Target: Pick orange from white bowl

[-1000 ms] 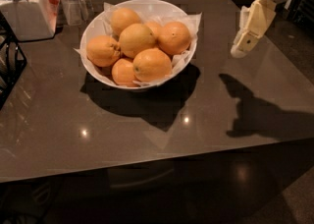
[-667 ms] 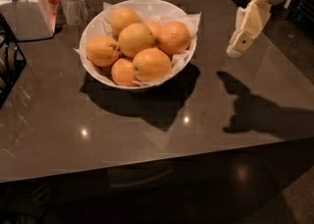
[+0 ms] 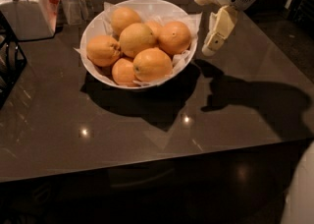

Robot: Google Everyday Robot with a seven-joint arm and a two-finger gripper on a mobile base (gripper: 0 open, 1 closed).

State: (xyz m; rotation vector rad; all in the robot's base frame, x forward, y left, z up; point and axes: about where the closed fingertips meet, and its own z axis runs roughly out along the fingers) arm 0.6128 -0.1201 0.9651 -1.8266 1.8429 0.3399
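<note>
The white bowl (image 3: 96,21), lined with crinkled white paper, stands at the back of the dark table and holds several oranges. The deepest-coloured orange (image 3: 174,37) lies at the bowl's right side, against the rim. My gripper (image 3: 202,25), cream and white, hangs in the air just right of the bowl's rim, close to that orange but apart from it. Its fingers are spread and hold nothing. Paler yellow-orange fruits (image 3: 136,39) fill the rest of the bowl.
A white square lidded jar (image 3: 24,14) and a clear glass (image 3: 73,9) stand at the back left. A black wire rack (image 3: 7,66) sits at the left edge. The dark glossy table (image 3: 147,134) ends in a front edge near the bottom.
My gripper has moved left, from over the table's right side to just beside the bowl's right rim. The bowl and the oranges have not moved.
</note>
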